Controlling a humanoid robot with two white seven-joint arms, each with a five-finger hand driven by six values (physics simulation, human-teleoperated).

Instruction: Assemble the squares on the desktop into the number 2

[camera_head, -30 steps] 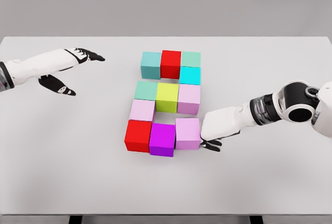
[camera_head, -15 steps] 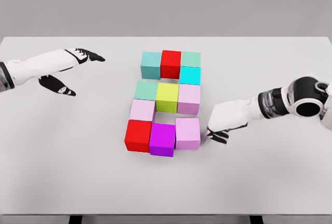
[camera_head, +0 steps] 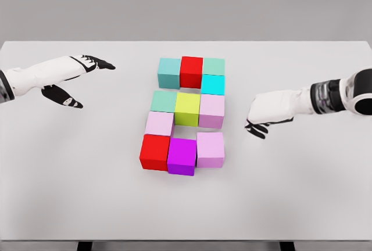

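- Squares [camera_head: 188, 114] sit packed together mid-table, forming a blocky 2, lying between both hands and touching neither.
- Right hand [camera_head: 268, 111] hovers just right of the pink squares, its dark fingers [camera_head: 256, 129] loosely curled downward, gripping nothing.
- Left hand [camera_head: 72, 76] is well left of the squares over the white table [camera_head: 75, 193], fingers spread, empty.
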